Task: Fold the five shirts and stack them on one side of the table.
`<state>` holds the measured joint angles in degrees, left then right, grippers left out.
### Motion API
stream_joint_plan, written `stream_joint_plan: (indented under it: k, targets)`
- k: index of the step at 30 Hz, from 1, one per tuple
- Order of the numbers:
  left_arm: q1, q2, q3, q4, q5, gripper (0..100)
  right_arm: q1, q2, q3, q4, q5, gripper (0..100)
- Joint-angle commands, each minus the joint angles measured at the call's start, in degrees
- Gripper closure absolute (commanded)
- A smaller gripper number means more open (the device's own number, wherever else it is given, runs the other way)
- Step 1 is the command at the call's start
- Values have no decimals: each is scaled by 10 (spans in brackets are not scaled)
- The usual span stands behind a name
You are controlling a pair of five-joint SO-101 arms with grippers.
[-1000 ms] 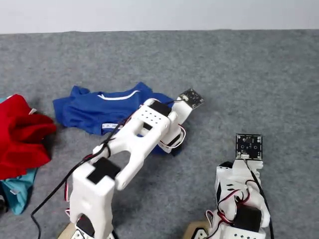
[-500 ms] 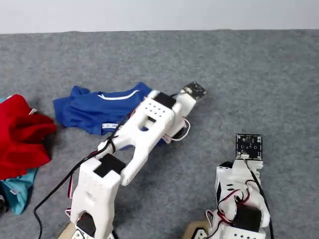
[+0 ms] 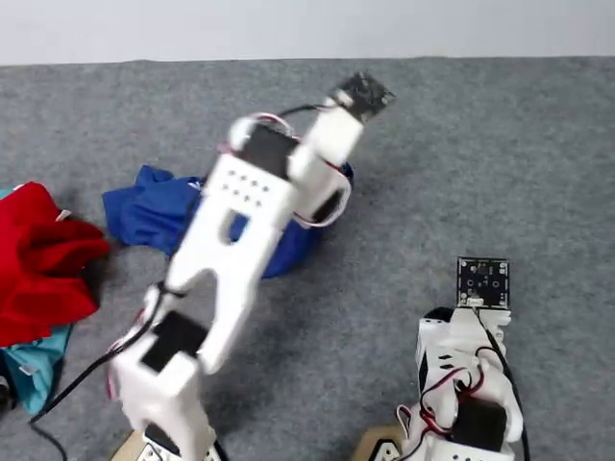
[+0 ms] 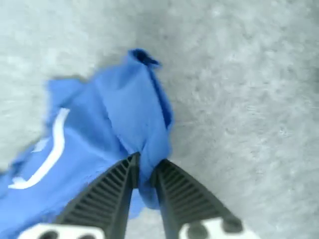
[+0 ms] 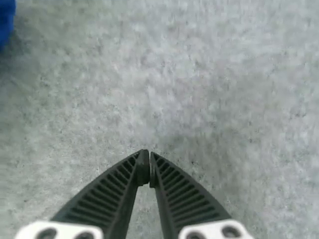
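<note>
A blue shirt [image 3: 154, 213] with a white collar lies left of the table's middle, partly hidden by the left arm stretched over it. In the left wrist view my left gripper [image 4: 145, 162] is shut on a bunched fold of the blue shirt [image 4: 119, 119], held up off the grey felt. A red shirt [image 3: 43, 259] is heaped at the left edge, on top of a teal shirt [image 3: 34, 370]. My right gripper [image 5: 146, 160] is shut on nothing, above bare felt near the front right; a corner of the blue shirt [image 5: 6, 20] shows at that view's edge.
Grey felt [image 3: 480, 144] covers the table, with open room across the back and right. A pale wall runs along the far edge. The right arm's base [image 3: 466, 384] sits at the front right.
The left arm has lifted and swung toward the back of the table, pulling the blue shirt's right part up with it. The right arm has not moved.
</note>
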<state>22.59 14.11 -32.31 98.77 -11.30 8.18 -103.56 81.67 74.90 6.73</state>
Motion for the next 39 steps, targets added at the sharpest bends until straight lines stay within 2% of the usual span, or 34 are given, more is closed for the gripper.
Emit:
stream_joint_plan:
  k: [1,6,9,17,24,29,34,37,39]
  targets:
    - [-74,-117,19,18,-31,995,-43,-1,-59,4,-7,991]
    - [-191,-215,73,18,-33,995,-123,8,-100,0,-7,991]
    - [-264,-255,96,18,-39,995,-167,65,-129,0,-28,991]
    - [-454,-283,121,15,-82,994,-262,402,-296,-67,-98,991]
    - [-538,-283,164,-29,-82,994,-357,669,-453,-70,-98,991]
    - [-540,-283,184,-35,-83,994,-415,808,-535,-70,42,991]
    - [-542,-283,223,-79,-82,994,-463,902,-592,-74,201,991]
    - [-542,-283,238,-85,-80,994,-490,957,-629,-73,218,988]
    - [-542,-283,239,-85,-79,994,-498,996,-658,-69,207,943]
